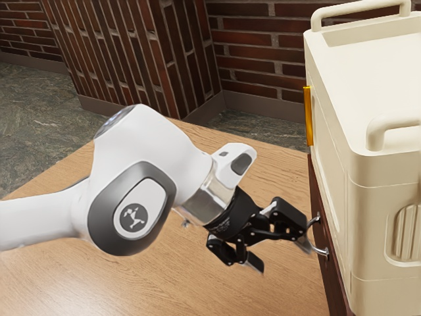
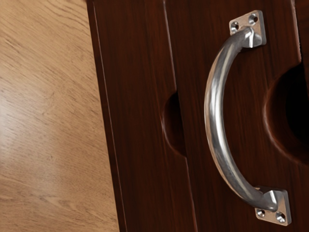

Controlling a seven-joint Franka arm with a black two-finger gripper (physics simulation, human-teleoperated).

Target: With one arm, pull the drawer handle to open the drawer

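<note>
Beside dark brown wooden drawer front (image 2: 246, 121), black two-finger gripper (image 1: 281, 257) is hovering, jaws standing wide apart, gripping nothing. Shiny silver curved metal handle (image 2: 215, 116) is sticking out from drawer front, close to gripper. Metal is looking hard, smooth, maybe slippery; drawer is probably feeling heavier. Best grab is going round middle of curve, one jaw each side, then pulling straight out, slowly.

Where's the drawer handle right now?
On the exterior view's right, the drawer handle is on the dark wooden front, near the gripper and cream case.
</note>
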